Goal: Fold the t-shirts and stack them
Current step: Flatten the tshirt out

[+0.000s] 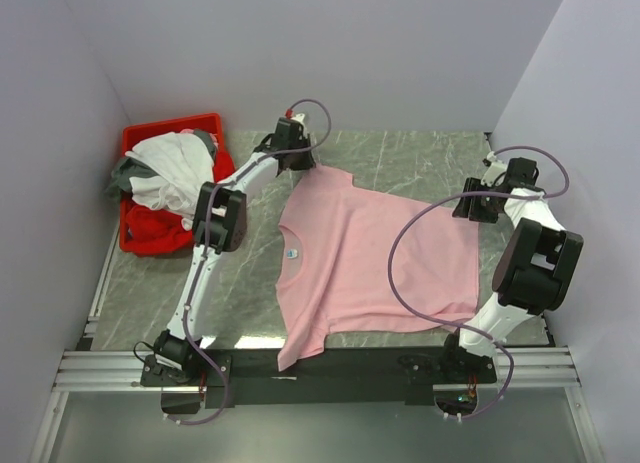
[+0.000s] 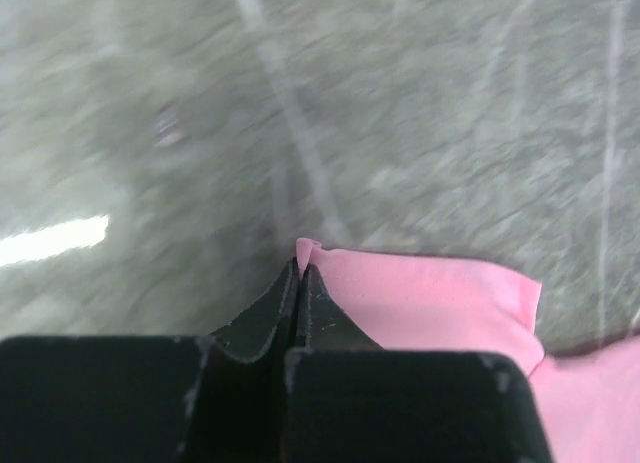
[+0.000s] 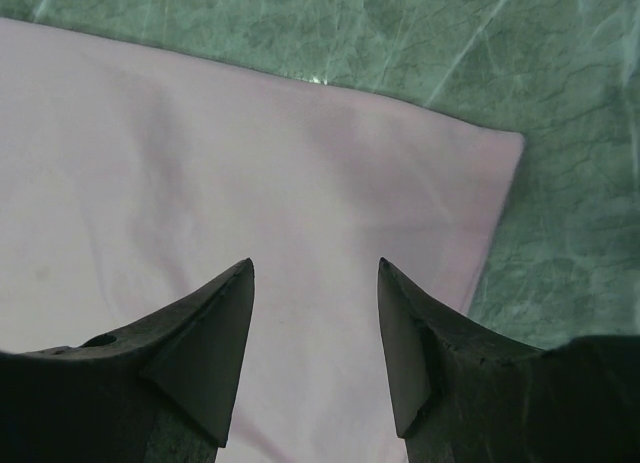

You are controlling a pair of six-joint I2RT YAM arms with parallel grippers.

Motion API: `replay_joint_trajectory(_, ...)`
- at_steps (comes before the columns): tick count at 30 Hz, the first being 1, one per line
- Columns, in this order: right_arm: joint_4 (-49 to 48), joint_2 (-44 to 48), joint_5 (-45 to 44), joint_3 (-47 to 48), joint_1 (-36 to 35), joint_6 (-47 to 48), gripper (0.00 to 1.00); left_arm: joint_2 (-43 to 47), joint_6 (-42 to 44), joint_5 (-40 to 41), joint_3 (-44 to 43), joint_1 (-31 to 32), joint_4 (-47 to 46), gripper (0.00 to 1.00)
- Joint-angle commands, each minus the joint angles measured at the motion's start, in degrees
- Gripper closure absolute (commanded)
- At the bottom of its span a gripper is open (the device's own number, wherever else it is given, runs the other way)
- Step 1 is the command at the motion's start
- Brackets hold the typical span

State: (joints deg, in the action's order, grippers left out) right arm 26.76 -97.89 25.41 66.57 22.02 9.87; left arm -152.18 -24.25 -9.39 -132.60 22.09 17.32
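A light pink t-shirt [image 1: 370,258] lies spread on the table, its small blue neck label [image 1: 292,251] at the left and one sleeve hanging over the front edge. My left gripper [image 1: 305,163] is shut on the far sleeve's edge; in the left wrist view the pink cloth [image 2: 430,293] is pinched between the closed fingertips [image 2: 312,283]. My right gripper [image 1: 462,205] is open over the shirt's far right corner; in the right wrist view the pale cloth [image 3: 250,183] lies under the spread fingers [image 3: 215,323]. White, grey and red t-shirts [image 1: 170,178] are heaped in the bin.
A red plastic bin [image 1: 135,141] stands at the far left by the left wall. The table has a green marbled top [image 1: 420,153]. White walls close in on both sides and the back. A metal rail [image 1: 330,368] runs along the front edge.
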Motion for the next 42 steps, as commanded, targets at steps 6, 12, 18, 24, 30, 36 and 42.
replay_joint_trajectory(6, 1.97, -8.0, -2.03, 12.34, 0.57, -0.55, 0.4, 11.29, -0.8, 2.53, 15.08, -5.91, -1.42, 1.0)
replay_joint_trajectory(12, 4.79, -16.97, -1.33, 21.74, 0.3, -2.31, 0.41, 10.15, -1.15, 0.34, 13.07, -6.44, -0.18, 1.0)
replay_joint_trajectory(18, 9.27, -26.56, 1.75, 33.62, -1.19, -3.19, 0.41, 9.36, -1.41, -1.42, 12.1, -7.23, 0.08, 1.0)
replay_joint_trajectory(24, 11.81, -32.62, 3.68, 41.27, -2.33, -4.16, 0.41, 9.62, -1.59, -2.3, 12.27, -7.32, -0.1, 1.0)
replay_joint_trajectory(30, 13.22, -35.09, 2.45, 43.47, -3.39, -3.98, 0.42, 9.44, -1.94, -2.74, 12.45, -7.58, -0.18, 1.0)
replay_joint_trajectory(36, 19.01, -38.87, 2.8, 49.97, -3.65, -3.8, 0.48, 9.53, -2.29, -3.44, 12.36, -7.67, -0.18, 1.0)
replay_joint_trajectory(42, 23.5, -42.03, 5.61, 55.07, -3.65, -3.89, 0.6, 9.36, -2.64, -4.15, 12.36, -7.85, -0.27, 1.0)
